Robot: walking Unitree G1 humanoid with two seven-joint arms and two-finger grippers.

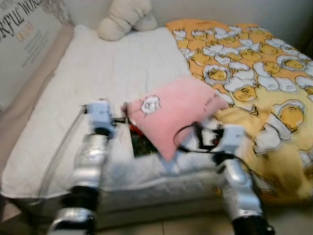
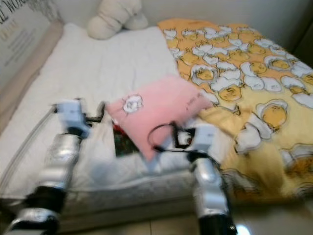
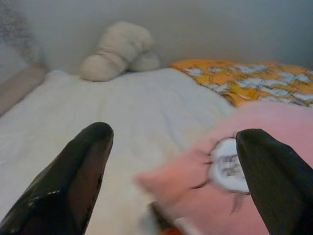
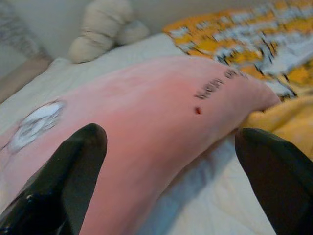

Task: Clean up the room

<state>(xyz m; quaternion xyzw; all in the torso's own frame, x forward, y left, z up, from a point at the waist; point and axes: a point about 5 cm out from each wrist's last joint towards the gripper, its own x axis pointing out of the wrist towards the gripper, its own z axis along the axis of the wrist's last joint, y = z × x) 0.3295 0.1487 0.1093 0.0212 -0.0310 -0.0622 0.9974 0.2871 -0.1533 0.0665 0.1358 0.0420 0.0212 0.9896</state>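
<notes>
One bed (image 1: 98, 88), white quilted cover, carries everything listed.

Item: yellow blanket (image 1: 264, 88), cartoon print, rumpled over the robot's right half of the bed and trailing off its near edge. Risk: the right arm may snag the loose folds and pull more of it down.

Item: pink pillow (image 1: 171, 110), white emblem patch, lying askew near the foot of the bed, one corner on the blanket. It lies between the two grippers.

Item: cream plush toy (image 1: 124, 19), at the head of the bed, well apart.

Item: small dark object (image 1: 142, 142), red and green, partly under the pillow; identity unclear. Risk: lifting the pillow could drag it off the edge.

Left gripper (image 3: 176, 166): jaws wide, holding nothing, beside the pillow's emblem corner.

Right gripper (image 4: 171, 171): jaws wide, holding nothing, pillow in front of them. Risk: soft fabric may slip from a shallow one-sided pinch.
</notes>
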